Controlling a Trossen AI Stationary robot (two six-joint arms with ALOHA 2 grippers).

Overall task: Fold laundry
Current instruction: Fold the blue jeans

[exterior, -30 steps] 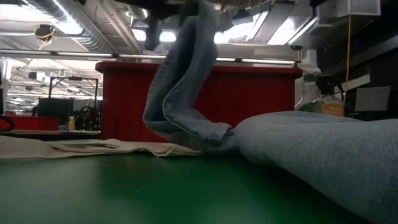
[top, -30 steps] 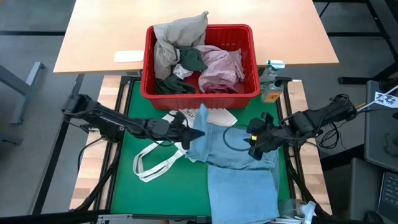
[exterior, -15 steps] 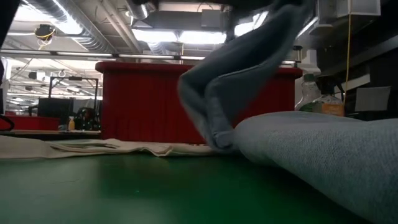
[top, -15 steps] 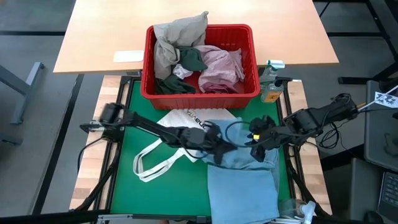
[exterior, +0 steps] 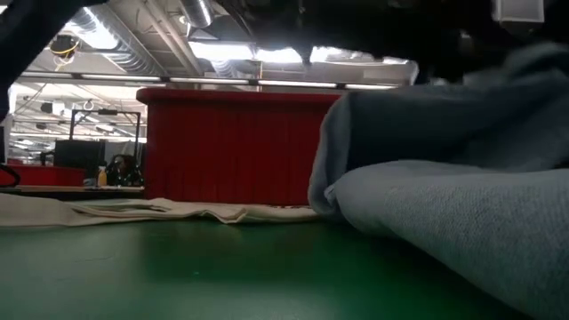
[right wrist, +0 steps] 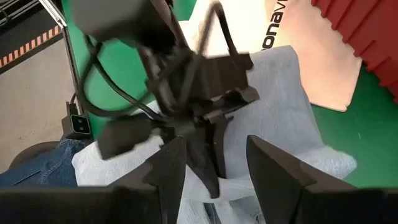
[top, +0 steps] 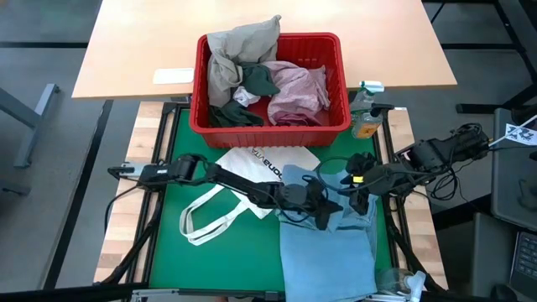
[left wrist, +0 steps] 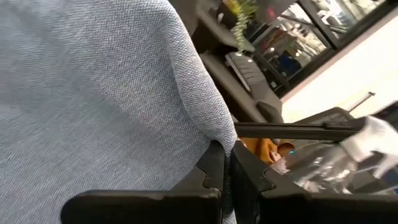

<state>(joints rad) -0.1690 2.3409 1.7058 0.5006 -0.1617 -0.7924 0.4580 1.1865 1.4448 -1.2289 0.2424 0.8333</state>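
High view: the light blue garment point(top: 323, 226) lies on the green worktop point(top: 168, 252) toward its right front corner. Its lifted edge has been carried by the left claw point(top: 329, 215) from the worktop's middle across to the right side, so a fold is judged nearly laid. The left claw is clenched on that edge. The right claw point(top: 357, 183), just beside it, is spread with nothing held. Open room remains along the left front; the white tote bag point(top: 252, 172) and red basket point(top: 270, 126) crowd the rear edge.
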